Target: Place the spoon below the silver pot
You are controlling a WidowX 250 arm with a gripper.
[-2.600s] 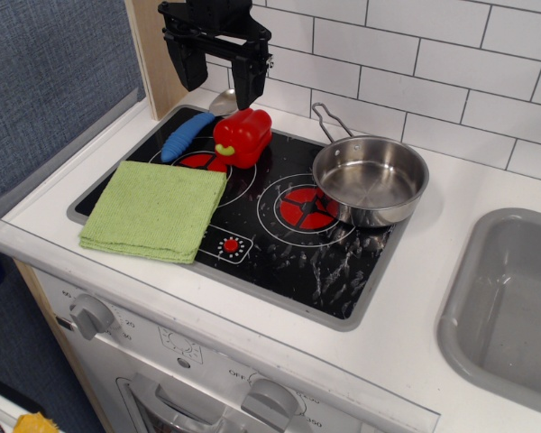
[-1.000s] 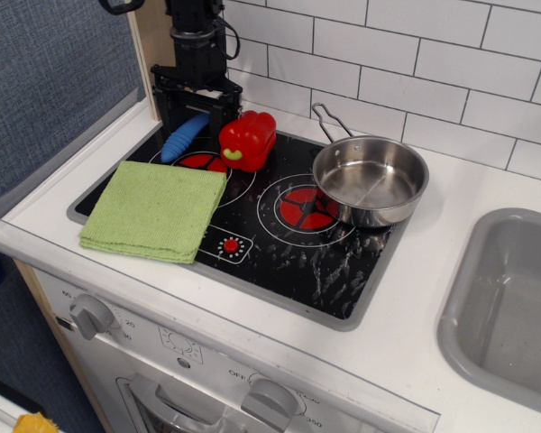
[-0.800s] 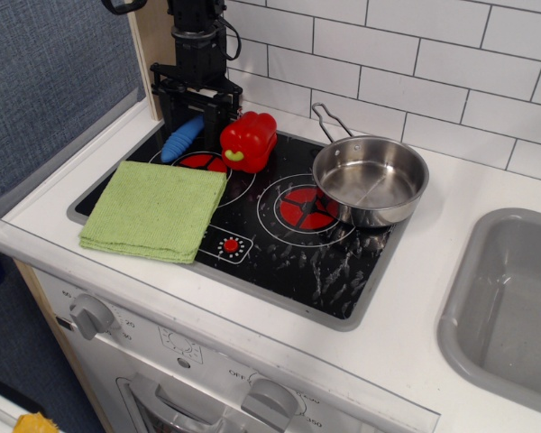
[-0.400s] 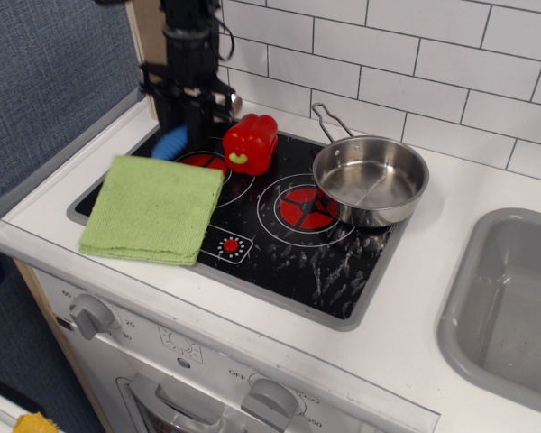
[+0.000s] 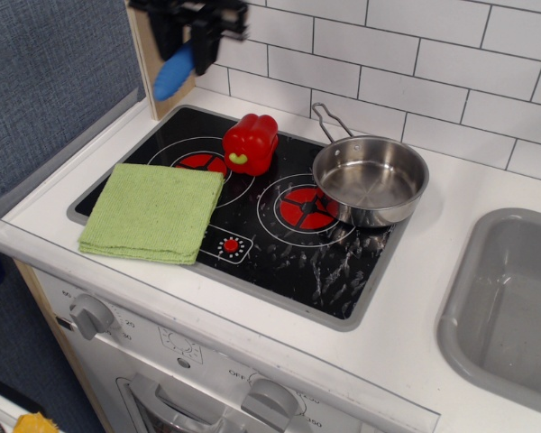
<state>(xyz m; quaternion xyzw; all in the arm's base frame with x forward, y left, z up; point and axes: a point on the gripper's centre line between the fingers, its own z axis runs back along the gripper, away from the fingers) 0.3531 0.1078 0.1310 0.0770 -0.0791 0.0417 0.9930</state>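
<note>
My black gripper (image 5: 187,32) is at the top left, high above the stove's back-left corner, and is shut on the spoon. The spoon's (image 5: 174,74) ribbed bright-blue handle hangs down from the fingers; its silver bowl is hidden behind the gripper. The silver pot (image 5: 370,179), shiny and shallow with a thin looped wire handle pointing to the back left, sits at the back-right corner of the black cooktop (image 5: 279,244), far to the right of the gripper.
A red toy bell pepper (image 5: 249,143) stands on the back-left burner. A folded green cloth (image 5: 155,210) lies on the front left of the cooktop. A grey sink basin (image 5: 514,307) is at the right. White tiled wall runs behind.
The gripper came down onto the blue spoon at the stove's back left, closed on it, and has lifted it up off the cooktop. The pepper and cloth shifted slightly.
</note>
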